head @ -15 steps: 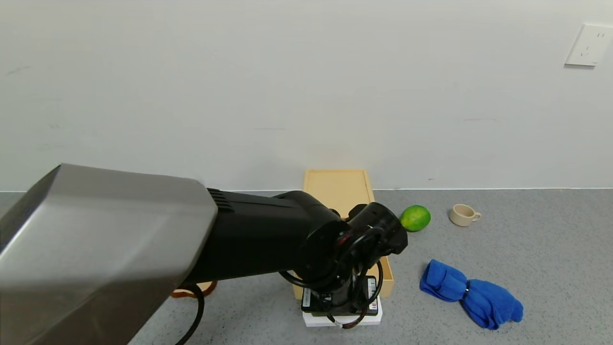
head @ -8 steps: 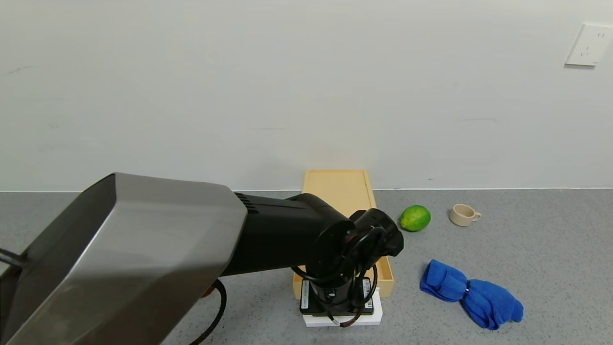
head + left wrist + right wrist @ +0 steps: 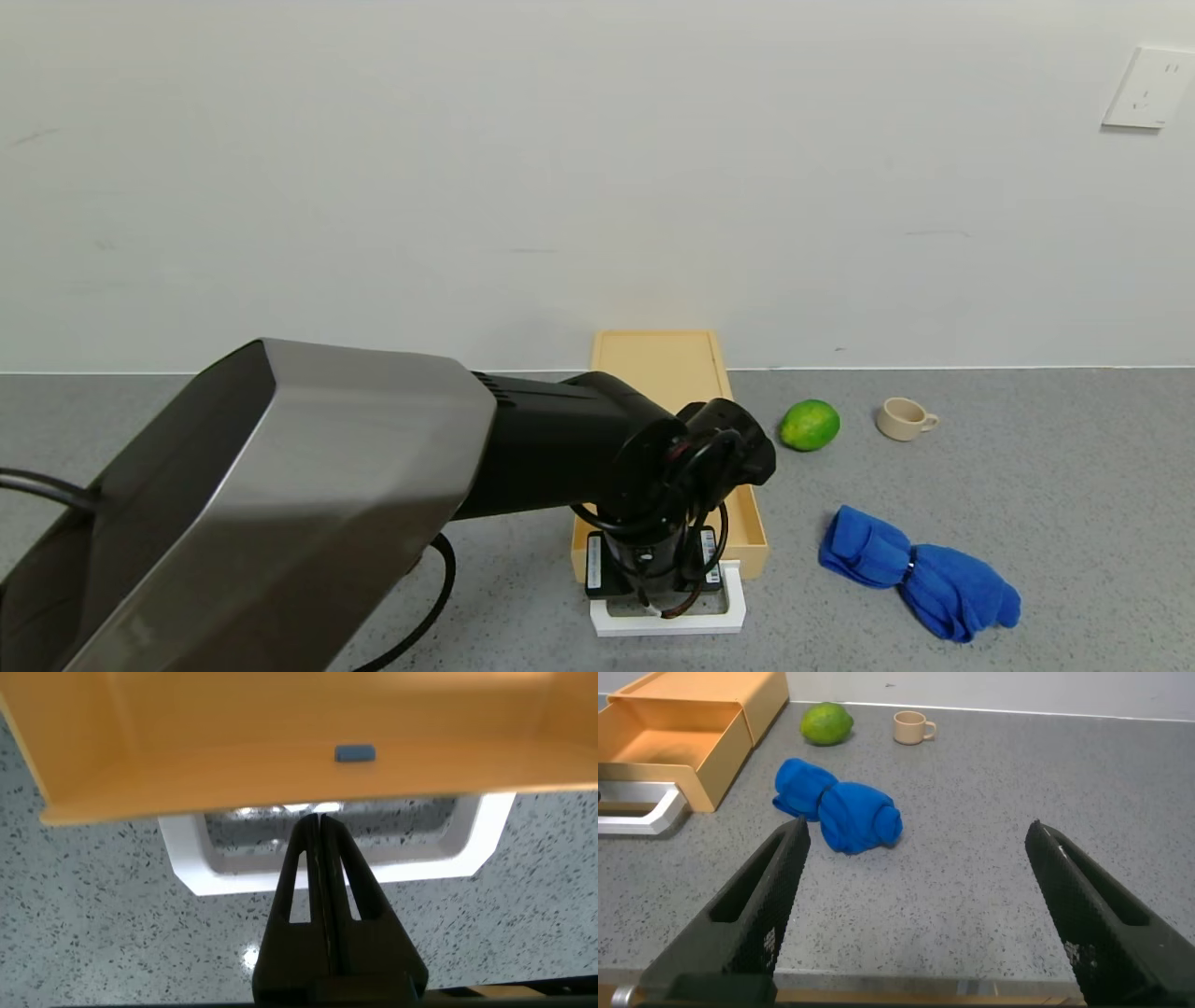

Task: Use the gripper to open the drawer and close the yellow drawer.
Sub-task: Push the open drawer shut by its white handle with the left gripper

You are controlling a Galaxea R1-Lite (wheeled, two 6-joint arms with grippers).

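Note:
The pale yellow drawer (image 3: 665, 369) stands against the wall, its tray pulled out toward me (image 3: 750, 527). Its white loop handle (image 3: 667, 623) sticks out in front. My left gripper (image 3: 651, 597) hangs over the handle. In the left wrist view the gripper (image 3: 319, 819) is shut with nothing between the fingers. Its tips lie over the handle's opening (image 3: 192, 868), just short of the drawer front (image 3: 234, 803). A small grey-blue piece (image 3: 354, 754) lies inside the drawer. My right gripper (image 3: 917, 831) is open and empty, high near the table's front edge, off to the right of the drawer (image 3: 677, 737).
A green lime (image 3: 809, 425) and a small beige cup (image 3: 904, 418) sit right of the drawer. A rolled blue cloth (image 3: 920, 571) lies nearer, to the right. A wall socket (image 3: 1146, 89) is at the upper right. My left arm hides the table left of the drawer.
My left gripper has moved down and slightly away from me toward the drawer front, uncovering more of the white handle. The left arm's grey link has swung rightward. The drawer has stayed put.

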